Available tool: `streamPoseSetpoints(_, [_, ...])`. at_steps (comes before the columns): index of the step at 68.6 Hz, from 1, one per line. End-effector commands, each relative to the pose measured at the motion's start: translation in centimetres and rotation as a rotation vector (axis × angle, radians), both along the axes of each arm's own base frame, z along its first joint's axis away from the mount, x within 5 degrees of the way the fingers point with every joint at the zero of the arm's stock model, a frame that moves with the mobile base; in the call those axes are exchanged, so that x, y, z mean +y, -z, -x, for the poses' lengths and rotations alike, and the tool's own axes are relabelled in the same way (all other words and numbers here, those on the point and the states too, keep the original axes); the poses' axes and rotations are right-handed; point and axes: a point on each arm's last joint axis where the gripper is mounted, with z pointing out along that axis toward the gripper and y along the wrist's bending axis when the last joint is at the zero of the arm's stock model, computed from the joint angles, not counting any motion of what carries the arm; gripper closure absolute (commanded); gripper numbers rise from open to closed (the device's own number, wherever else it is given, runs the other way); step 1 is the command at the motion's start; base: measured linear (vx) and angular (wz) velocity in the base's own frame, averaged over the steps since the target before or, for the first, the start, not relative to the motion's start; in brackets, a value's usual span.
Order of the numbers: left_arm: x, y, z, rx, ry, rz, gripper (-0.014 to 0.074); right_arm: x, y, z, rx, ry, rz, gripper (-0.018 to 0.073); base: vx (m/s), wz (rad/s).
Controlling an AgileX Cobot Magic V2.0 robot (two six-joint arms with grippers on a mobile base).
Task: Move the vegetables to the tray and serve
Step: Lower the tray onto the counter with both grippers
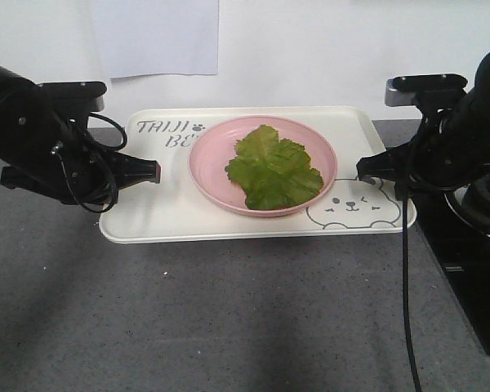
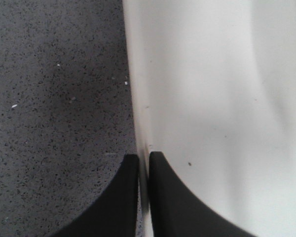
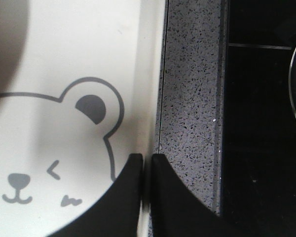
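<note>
The vegetables (image 1: 273, 167), crinkled green lettuce leaves, lie on a round pink plate (image 1: 216, 159). The plate stands on the cream tray (image 1: 163, 208), which bears grey lettering and a bear face. My left gripper (image 1: 153, 171) is shut on the tray's left rim. In the left wrist view its fingertips (image 2: 144, 159) pinch the thin edge of the tray (image 2: 212, 98). My right gripper (image 1: 366, 169) is shut on the right rim, beside the bear drawing. The right wrist view shows its tips (image 3: 147, 159) clamping the tray (image 3: 64, 54) at its edge.
The tray sits over a grey speckled counter (image 1: 229, 318). A black cooktop (image 1: 474, 261) with a round fitting (image 1: 486, 200) stands at the right, close to the right arm. A black cable (image 1: 406, 294) hangs from that arm. A white wall with a paper sheet (image 1: 155, 33) is behind.
</note>
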Motion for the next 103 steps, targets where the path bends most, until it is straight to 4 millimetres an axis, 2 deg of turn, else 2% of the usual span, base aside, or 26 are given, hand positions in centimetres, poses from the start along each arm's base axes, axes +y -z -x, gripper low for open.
streamPoseSetpoints(1, [-0.2,-3.0,0.2,-0.151,0.035,0.049,0.0603,0.0,-2.7,0.2,-0.139,-0.021,-0.012,0.0566,0.0,0.0])
streamPoseSetpoints(26, [-0.1,-2.7,0.3,-0.122,0.031,0.03,0.0604,0.7,-2.3,-0.2,-0.137,-0.034,-0.073,0.0564,0.0,0.0])
streamPoseSetpoints(32, [0.0,-2.1,-0.1,-0.108,0.031,0.0,0.0604,1.4,-1.4,-0.7,-0.112,-0.06,-0.07,0.0563,0.0,0.0])
streamPoseSetpoints(45, [-0.1,-0.2,-1.1,-0.057,0.029,-0.058,0.0604,4.4,1.2,-1.8,-0.073,-0.121,-0.072,0.0563,0.0,0.0])
streamPoseSetpoints(53, [-0.3,1.1,-1.7,-0.02,0.019,-0.079,0.0604,5.2,2.4,-2.3,-0.057,-0.115,-0.08,0.0563,0.0,0.0])
streamPoseSetpoints(77, [0.6,3.5,-3.3,0.032,-0.049,-0.11,0.0604,5.5,4.4,-3.2,-0.012,-0.108,-0.073,0.0563,0.0,0.0])
streamPoseSetpoints(103, [0.1,7.1,-4.6,0.111,-0.048,-0.144,0.0604,5.8,6.6,-4.0,0.044,-0.09,-0.068,0.0563,0.0,0.0])
